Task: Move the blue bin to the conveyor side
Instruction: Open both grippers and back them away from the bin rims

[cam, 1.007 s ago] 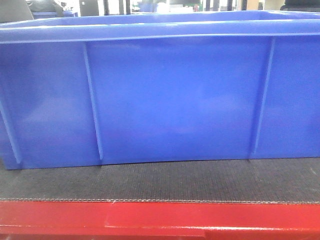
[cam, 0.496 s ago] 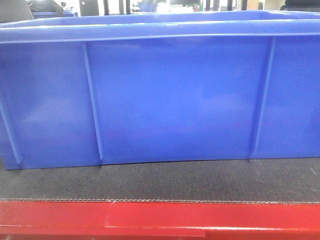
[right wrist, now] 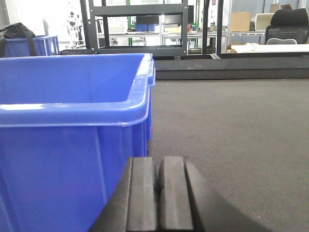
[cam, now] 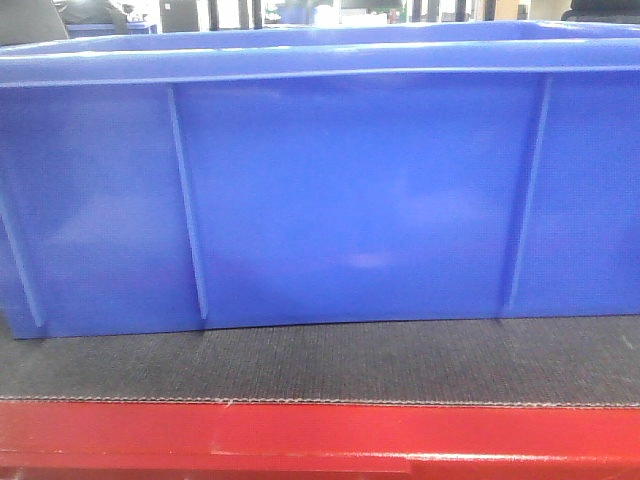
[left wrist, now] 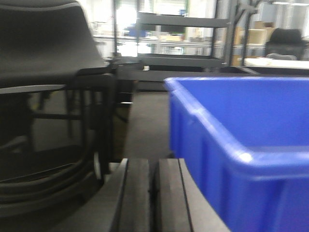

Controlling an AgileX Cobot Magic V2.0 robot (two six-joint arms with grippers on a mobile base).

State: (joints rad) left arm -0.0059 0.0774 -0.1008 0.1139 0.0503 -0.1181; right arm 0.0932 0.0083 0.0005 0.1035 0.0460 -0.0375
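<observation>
The blue bin (cam: 340, 190) fills the front view, its ribbed near wall standing on the conveyor (cam: 320, 365), just behind the belt's red edge frame (cam: 320, 435). In the left wrist view my left gripper (left wrist: 153, 166) is shut and empty, just left of the bin's near left corner (left wrist: 217, 145). In the right wrist view my right gripper (right wrist: 158, 164) is shut and empty, close beside the bin's right end wall (right wrist: 67, 145), with open belt (right wrist: 231, 125) to its right. Neither gripper shows in the front view.
A dark office chair (left wrist: 48, 96) stands left of the belt. Metal shelving (right wrist: 140, 29) and a raised dark rail (right wrist: 231, 72) run along the far side. A second blue bin (right wrist: 29, 46) sits far left behind. Another chair (right wrist: 289, 24) stands far right.
</observation>
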